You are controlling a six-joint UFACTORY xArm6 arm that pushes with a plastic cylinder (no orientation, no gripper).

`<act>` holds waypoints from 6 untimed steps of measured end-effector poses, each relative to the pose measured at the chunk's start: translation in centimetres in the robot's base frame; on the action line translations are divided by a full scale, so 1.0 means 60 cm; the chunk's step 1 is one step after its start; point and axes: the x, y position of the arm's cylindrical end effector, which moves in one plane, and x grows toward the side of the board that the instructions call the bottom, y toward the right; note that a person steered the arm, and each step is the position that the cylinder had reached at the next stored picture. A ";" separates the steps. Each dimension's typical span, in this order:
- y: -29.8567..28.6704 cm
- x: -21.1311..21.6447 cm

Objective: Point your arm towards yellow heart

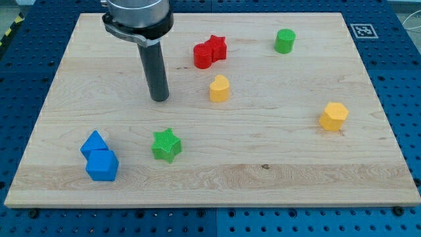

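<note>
Camera view. My tip [160,99] rests on the wooden board [276,164], in its upper-left part. I carry no gripper; the rod ends bare and holds nothing.

The yellow heart [220,88] stands near my tip, toward the view's right and a little higher, with a clear gap of bare wood between us. No contact.

Just above the heart, two red blocks touch one another: a red rounded block [203,56] and a red star [216,45]. A green cylinder [285,41] sits at the view's upper right. A yellow hexagonal block [334,116] lies well apart at the right.

Below my tip stands a green star [166,145]. At the lower left, two blue blocks touch: a blue block [94,143] above a blue cube-like block [102,165]; their exact shapes are uncertain.

Markings: one black-and-white square fiducial tag [361,30] at the board's upper right corner. No legible writing or brand.
</note>
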 end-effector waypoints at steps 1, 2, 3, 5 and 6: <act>0.009 -0.018; 0.025 -0.031; 0.047 -0.034; 0.106 -0.034; 0.131 -0.037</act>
